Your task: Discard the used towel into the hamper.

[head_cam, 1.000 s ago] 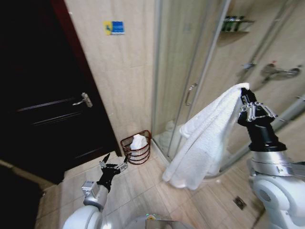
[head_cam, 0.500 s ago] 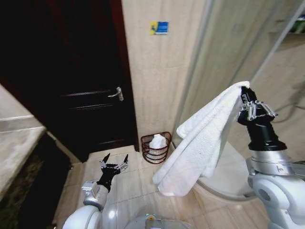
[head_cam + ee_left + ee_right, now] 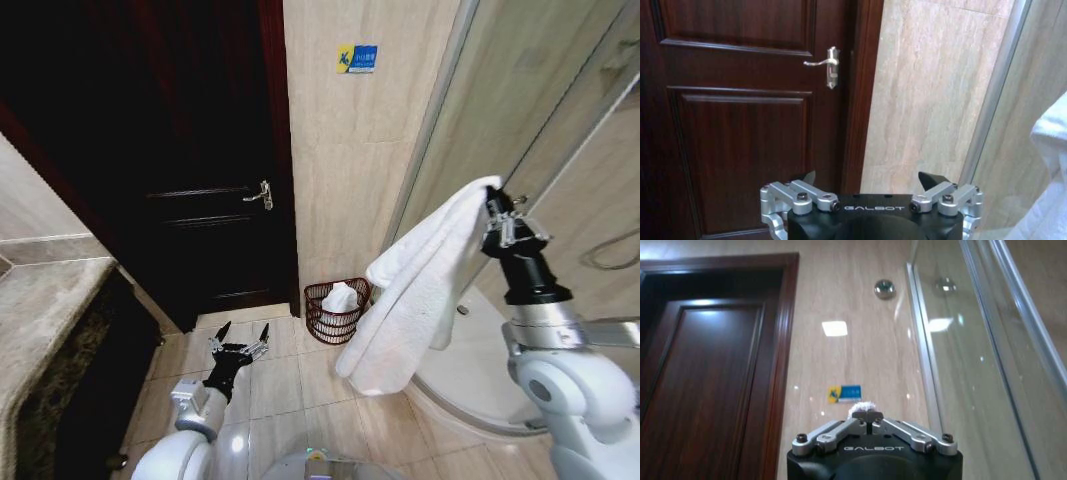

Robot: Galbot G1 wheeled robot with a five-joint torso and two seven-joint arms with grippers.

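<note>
Now | right end effector clamped on white towel, raised | left end effector spread, empty | hamper by wall.

Bathroom. Dark wood panelled door, closed, with a silver lever handle. Beige stone-look wall tiles right of the door; small blue-yellow sticker high on that wall. Glass shower enclosure at right with a curved white base. Glossy beige floor tiles. Stone counter edge at far left.
</note>
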